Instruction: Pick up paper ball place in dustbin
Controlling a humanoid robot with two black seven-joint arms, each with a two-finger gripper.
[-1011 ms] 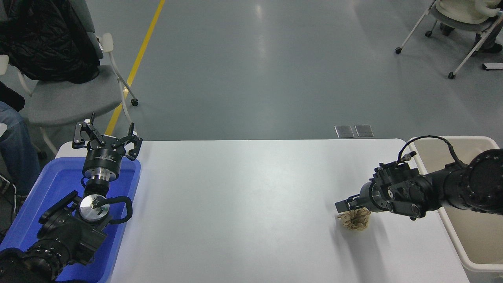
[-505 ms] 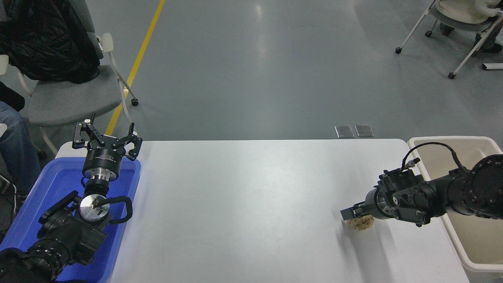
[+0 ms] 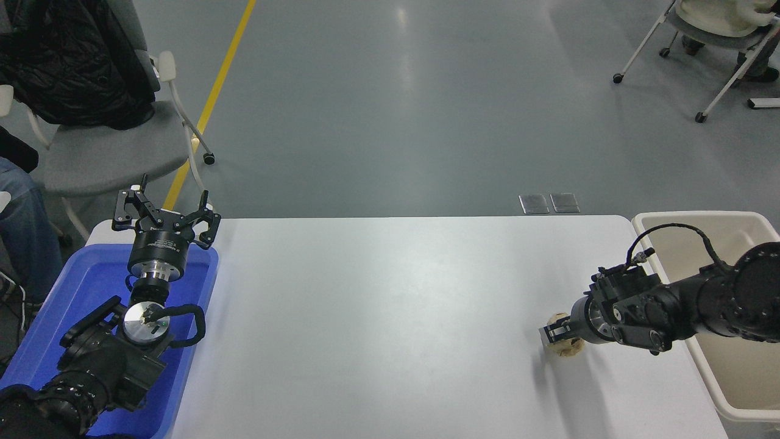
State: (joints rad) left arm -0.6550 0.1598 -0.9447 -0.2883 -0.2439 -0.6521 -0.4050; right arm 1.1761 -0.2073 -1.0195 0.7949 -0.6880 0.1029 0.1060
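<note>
The tan paper ball [image 3: 568,350] sits low at the table's right side, partly hidden by my right gripper [image 3: 557,335]. The gripper's fingers [image 3: 551,333] close around the ball, and tan paper shows above and below them. I cannot tell whether the ball is touching the table. The cream dustbin [image 3: 694,215] stands just right of the table, behind my right arm. My left gripper [image 3: 164,210] is open and parked over the far end of the blue tray [image 3: 67,317].
The white table [image 3: 378,317] spreads between the two arms. A grey chair [image 3: 116,152] with a black coat and a person's leg [image 3: 21,231] are at the far left. Another chair [image 3: 719,24] stands at the top right.
My right gripper has dropped onto the paper ball and drawn a little right toward the dustbin, closing on the ball. The ball has shifted right with it. The left arm has not moved.
</note>
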